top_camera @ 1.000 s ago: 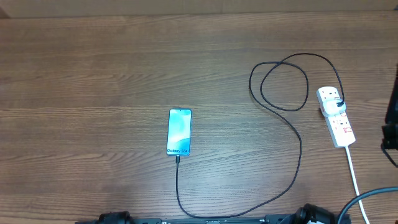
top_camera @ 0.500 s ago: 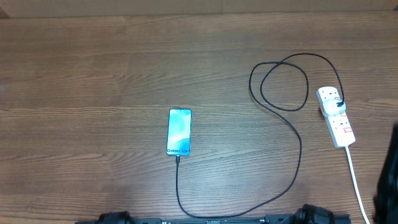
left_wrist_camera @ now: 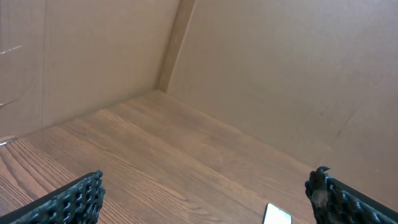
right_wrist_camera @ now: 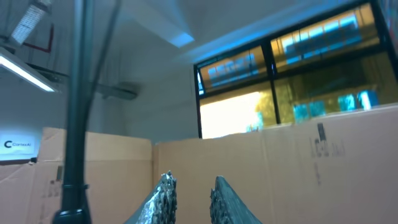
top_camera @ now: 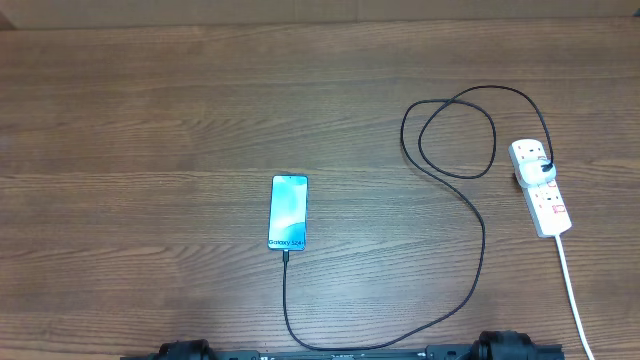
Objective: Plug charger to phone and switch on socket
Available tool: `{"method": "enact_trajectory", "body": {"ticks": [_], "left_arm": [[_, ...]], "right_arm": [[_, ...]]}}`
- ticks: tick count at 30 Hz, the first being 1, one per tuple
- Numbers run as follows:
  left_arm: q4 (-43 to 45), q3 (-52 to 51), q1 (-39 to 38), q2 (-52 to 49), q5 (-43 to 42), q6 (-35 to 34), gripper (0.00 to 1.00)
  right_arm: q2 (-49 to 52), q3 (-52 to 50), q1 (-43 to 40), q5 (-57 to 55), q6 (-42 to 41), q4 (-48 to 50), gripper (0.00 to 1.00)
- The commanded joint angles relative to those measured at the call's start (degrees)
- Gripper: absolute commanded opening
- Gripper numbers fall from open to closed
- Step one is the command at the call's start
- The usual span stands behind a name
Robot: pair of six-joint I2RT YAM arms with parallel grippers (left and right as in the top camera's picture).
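Charger [top_camera: 470,215] looked floppy and light, best pinched at its stiff tip by the phone [top_camera: 288,211], six o'clock end. My left tool [left_wrist_camera: 205,199] gaped wide, right tool [right_wrist_camera: 189,190] nearly closed, both empty.

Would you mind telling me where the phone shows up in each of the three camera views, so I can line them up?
Overhead: the phone lies flat just left of centre, with the charger running from its near end.
Left wrist: only a white corner of the phone peeks in at the bottom edge, right of centre.
Right wrist: not in view; the camera points up at cardboard walls and windows.
Shared landmark: the wooden table, in the overhead and left wrist views only.
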State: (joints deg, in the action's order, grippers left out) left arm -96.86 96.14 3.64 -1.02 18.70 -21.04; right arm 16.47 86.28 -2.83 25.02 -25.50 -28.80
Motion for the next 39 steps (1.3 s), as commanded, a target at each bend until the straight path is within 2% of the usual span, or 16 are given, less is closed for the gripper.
{"method": "enact_trajectory", "body": {"ticks": [1, 7, 14, 21, 30, 39], "left_arm": [[0.1, 0.0, 0.1, 0.7, 0.3, -0.2, 1.00], [0.1, 0.0, 0.1, 0.7, 0.3, -0.2, 1.00], [0.1, 0.0, 0.1, 0.7, 0.3, -0.2, 0.99], [0.1, 0.0, 0.1, 0.7, 0.3, -0.2, 1.00], [0.1, 0.0, 0.1, 0.7, 0.3, -0.2, 0.99], [0.1, 0.0, 0.1, 0.7, 0.3, -0.2, 1.00]], "right_arm": [[-3.5, 0.1, 1.2, -3.6, 3.5, -0.1, 0.20], [-9.7, 0.0, 1.9, -9.8, 3.5, -1.5, 0.20], [-16.2, 0.1, 1.9, -10.0, 6.5, -2.6, 0.20], [-16.2, 4.3, 1.8, -12.4, 8.0, -5.9, 0.22], [-16.2, 9.4, 1.5, -22.3, 8.1, -10.6, 0.22], [-16.2, 9.4, 1.5, -22.6, 8.0, -9.9, 0.25]]}}
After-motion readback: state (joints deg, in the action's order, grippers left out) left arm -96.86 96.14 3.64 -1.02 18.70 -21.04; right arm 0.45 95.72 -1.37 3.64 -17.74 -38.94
